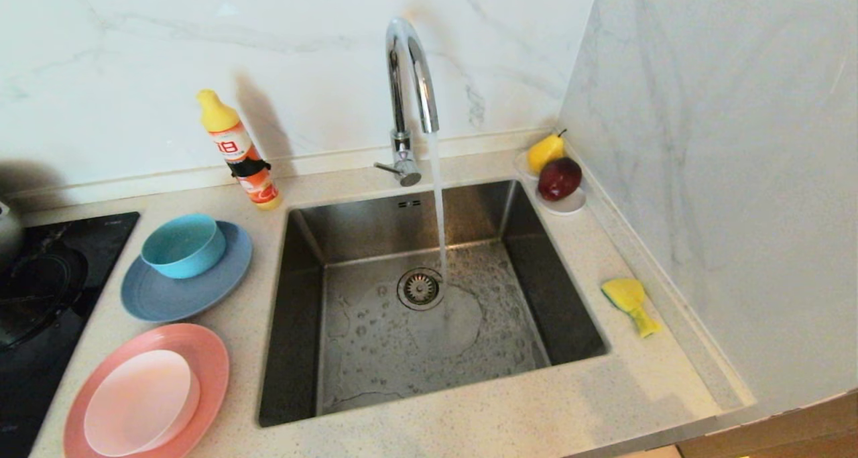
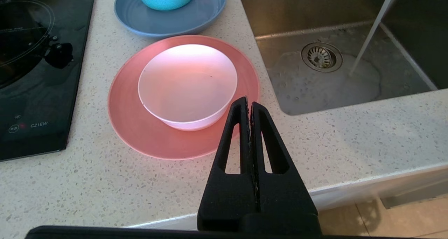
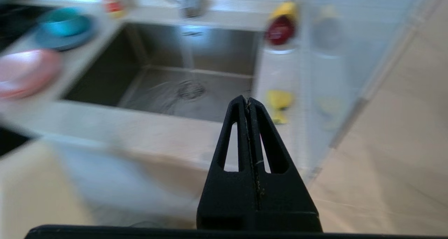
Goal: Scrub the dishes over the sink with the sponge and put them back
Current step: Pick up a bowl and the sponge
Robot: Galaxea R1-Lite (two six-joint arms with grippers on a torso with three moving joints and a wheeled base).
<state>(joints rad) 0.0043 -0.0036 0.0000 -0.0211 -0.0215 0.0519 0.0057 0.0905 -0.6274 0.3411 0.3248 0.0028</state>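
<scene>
The steel sink (image 1: pixel 305 351) has its tap (image 1: pixel 410 76) running onto the basin floor. Left of it, a pale pink bowl (image 1: pixel 141 401) sits in a salmon-pink plate (image 1: pixel 204 361), and a teal bowl (image 1: pixel 182 245) sits in a grey-blue plate (image 1: pixel 167 297). The yellow sponge (image 1: pixel 629 298) lies on the counter right of the sink. My left gripper (image 2: pixel 249 100) is shut and empty, held off the counter's front edge near the pink plate (image 2: pixel 140 134). Shut and empty too, my right gripper (image 3: pixel 247 99) is off the counter's front, with the sponge (image 3: pixel 279 102) beyond it. Neither gripper shows in the head view.
An orange detergent bottle (image 1: pixel 238 151) stands near the back wall. A white saucer (image 1: pixel 566 206) with a yellow pear (image 1: pixel 544 151) and a dark red fruit (image 1: pixel 560 178) sits in the back right corner. A black hob (image 1: pixel 40 290) lies far left. A marble wall closes the right side.
</scene>
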